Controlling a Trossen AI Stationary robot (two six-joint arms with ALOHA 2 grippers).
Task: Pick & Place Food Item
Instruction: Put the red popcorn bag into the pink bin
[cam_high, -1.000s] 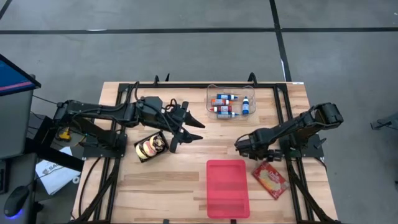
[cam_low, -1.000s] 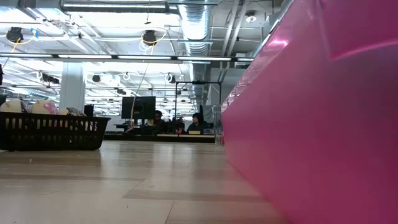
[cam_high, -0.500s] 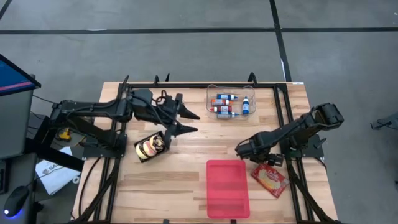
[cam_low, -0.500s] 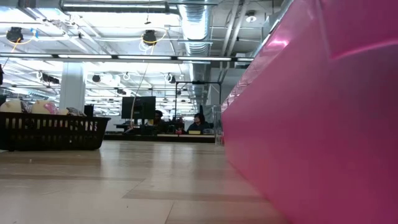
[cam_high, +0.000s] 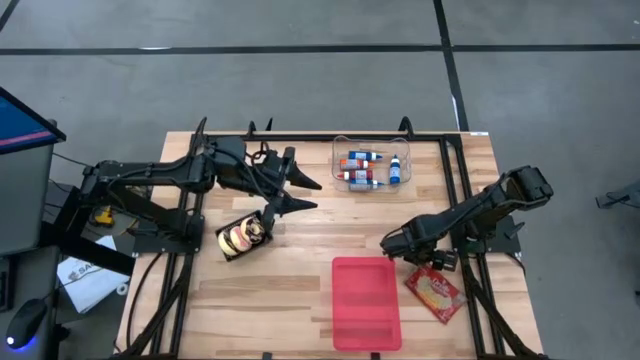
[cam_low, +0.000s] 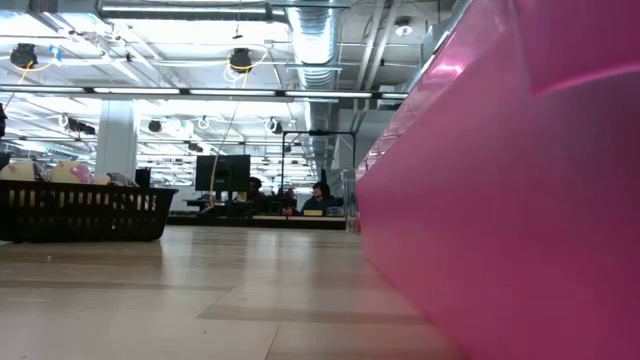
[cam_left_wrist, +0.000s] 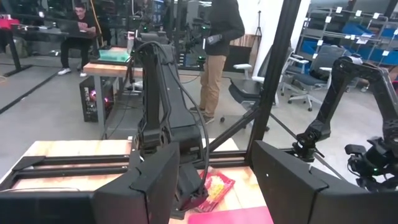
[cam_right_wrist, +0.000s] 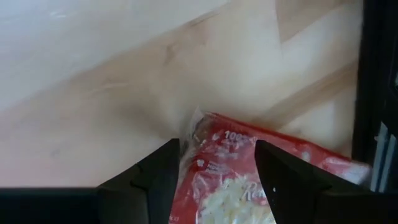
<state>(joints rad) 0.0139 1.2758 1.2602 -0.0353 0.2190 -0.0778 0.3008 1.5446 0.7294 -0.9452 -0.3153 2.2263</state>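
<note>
A red food packet (cam_high: 435, 290) lies flat on the wooden table, right of the red tray (cam_high: 366, 302). My right gripper (cam_high: 398, 245) hovers open at the packet's far left end, pointing steeply down. In the right wrist view its fingers stand on either side of the packet's end (cam_right_wrist: 227, 165); I cannot tell whether they touch it. My left gripper (cam_high: 306, 195) is open and held level in the air above the table's middle, right of a black basket (cam_high: 243, 235) holding food. Its wrist view looks across at the packet (cam_left_wrist: 217, 185).
A clear container (cam_high: 372, 165) with small bottles stands at the far middle. The red tray's wall (cam_low: 500, 200) fills the right of the low view, with the black basket (cam_low: 85, 210) at its left. Black frame rails run along the table's sides. People work in the room beyond.
My left gripper has drawn back toward the table's far left and risen a little, staying open. The right gripper has edged slightly toward the near edge, over the packet's end.
</note>
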